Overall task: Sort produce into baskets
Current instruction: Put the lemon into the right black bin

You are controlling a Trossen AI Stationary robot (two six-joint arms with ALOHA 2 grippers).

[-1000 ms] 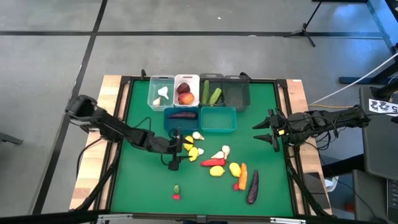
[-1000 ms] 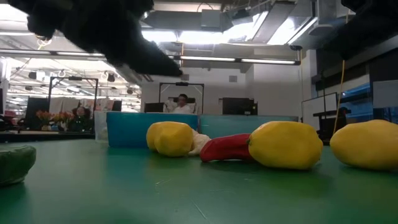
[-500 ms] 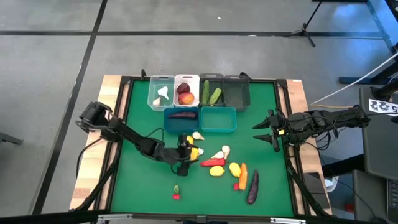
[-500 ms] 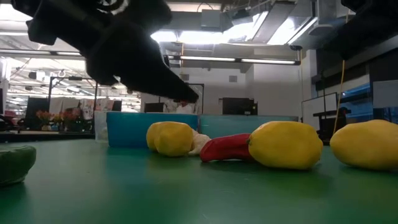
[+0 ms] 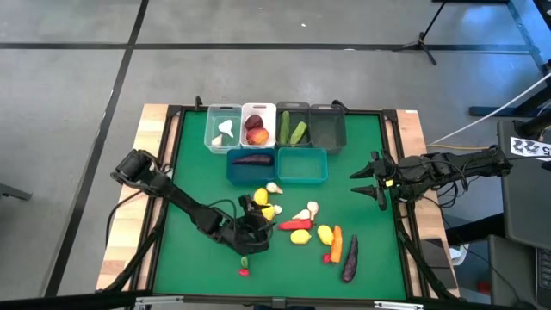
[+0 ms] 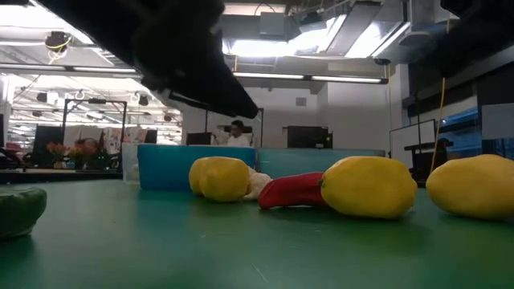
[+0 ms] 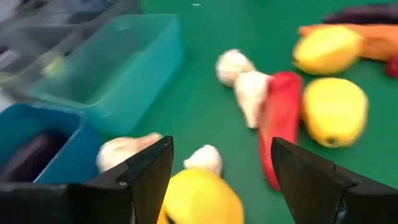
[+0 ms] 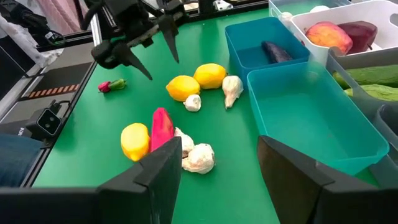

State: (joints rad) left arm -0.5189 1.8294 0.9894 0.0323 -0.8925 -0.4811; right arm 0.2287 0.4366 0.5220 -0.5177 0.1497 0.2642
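Left gripper (image 5: 251,226) open and empty above the lemon (image 5: 263,213) at mat centre, red pepper (image 5: 295,225) just beyond lying lengthwise left-to-right across the table, right gripper (image 5: 365,182) open, idle at right edge.

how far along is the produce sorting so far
Partly done. Garlic sits in the clear bin, peaches in the white bin, cucumbers in a grey bin, an eggplant in the blue bin. The left gripper is open and empty over the loose lemons; the teal bin is empty.

Six baskets (image 5: 277,126) line the worktop's (image 5: 362,258) far side; loose produce (image 5: 297,226) lies scattered nearer, centre-right.
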